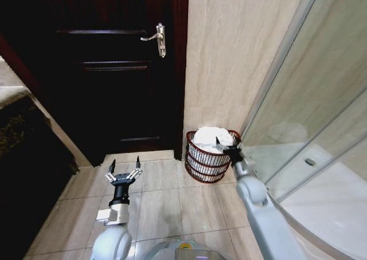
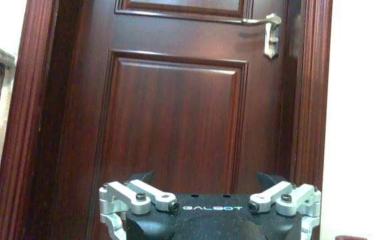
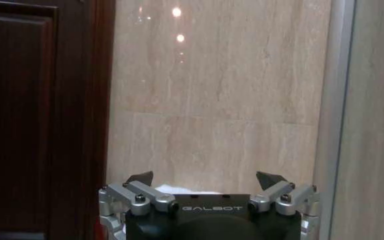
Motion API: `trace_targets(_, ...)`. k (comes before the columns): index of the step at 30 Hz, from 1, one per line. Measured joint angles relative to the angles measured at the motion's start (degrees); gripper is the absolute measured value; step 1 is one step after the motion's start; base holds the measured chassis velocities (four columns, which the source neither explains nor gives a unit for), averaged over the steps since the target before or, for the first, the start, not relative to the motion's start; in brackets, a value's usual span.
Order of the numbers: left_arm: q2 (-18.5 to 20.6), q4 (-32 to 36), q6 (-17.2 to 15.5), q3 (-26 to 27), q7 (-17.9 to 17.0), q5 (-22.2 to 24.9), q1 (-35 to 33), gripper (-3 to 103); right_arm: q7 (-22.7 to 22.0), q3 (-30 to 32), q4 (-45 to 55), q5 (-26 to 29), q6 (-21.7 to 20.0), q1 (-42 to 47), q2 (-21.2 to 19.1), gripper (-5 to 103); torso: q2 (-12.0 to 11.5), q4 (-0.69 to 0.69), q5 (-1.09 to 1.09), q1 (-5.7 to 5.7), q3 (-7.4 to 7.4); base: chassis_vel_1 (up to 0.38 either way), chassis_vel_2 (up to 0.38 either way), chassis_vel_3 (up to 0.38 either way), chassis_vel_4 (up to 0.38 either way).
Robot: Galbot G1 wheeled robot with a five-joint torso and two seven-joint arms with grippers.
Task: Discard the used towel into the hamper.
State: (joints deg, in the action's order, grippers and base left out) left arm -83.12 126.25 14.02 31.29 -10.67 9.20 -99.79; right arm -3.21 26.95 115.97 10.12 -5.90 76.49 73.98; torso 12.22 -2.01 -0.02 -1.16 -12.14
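The hamper (image 1: 202, 162), a reddish-brown wire basket, stands on the floor against the beige wall, right of the door. A white towel (image 1: 209, 137) lies bunched inside it, rising above the rim. My right gripper (image 1: 225, 141) hovers over the hamper's right rim, open, with nothing between its fingers. In the right wrist view that gripper (image 3: 205, 179) faces the wall, and a bit of the white towel (image 3: 178, 189) shows just past it. My left gripper (image 1: 125, 165) is open and empty over the floor tiles, left of the hamper. The left wrist view has it (image 2: 207, 179) pointing at the door.
A dark wooden door (image 1: 114, 71) with a silver handle (image 1: 159, 39) is shut straight ahead. A glass shower screen (image 1: 309, 111) and a curved white tray (image 1: 327, 180) stand at the right. A dark counter (image 1: 17, 134) runs along the left. Beige floor tiles (image 1: 166, 203) lie between.
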Motion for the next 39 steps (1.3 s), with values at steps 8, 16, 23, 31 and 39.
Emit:
trace_targets(8,0.4,-1.0,-0.2,0.2,0.9,-0.8,1.0,100,-0.1,1.5,3.1,1.1,-0.7,3.2,-1.3,100,0.0,0.00,0.02,0.00,-0.01,0.000,0.000,0.000,0.000)
trace_targets(16,0.5,-1.7,-1.1,0.8,2.1,0.1,1.7,100,-1.3,2.0,4.9,1.6,-2.2,4.0,-2.5,100,0.0,0.00,0.01,0.00,-0.01,-0.017,0.018,0.019,-0.015)
trace_targets(23,2.6,-1.7,-3.3,4.2,3.3,3.0,2.4,100,-2.2,0.9,4.5,1.9,-3.8,3.0,-1.9,100,0.0,0.00,0.01,-0.01,-0.02,-0.083,0.082,0.092,-0.079)
trace_targets(31,4.3,-3.8,-4.0,8.3,4.8,6.8,3.5,100,-4.4,-0.4,1.8,5.2,-7.2,-1.8,-2.3,100,0.0,0.00,0.00,-0.01,-0.02,-0.055,0.067,0.071,-0.066)
trace_targets(39,3.8,-4.0,-3.8,8.7,5.0,7.1,3.2,100,-7.3,-3.1,-4.5,10.7,-8.4,-10.9,-5.5,100,0.0,0.00,0.01,-0.01,-0.02,-0.037,0.019,0.031,-0.030)
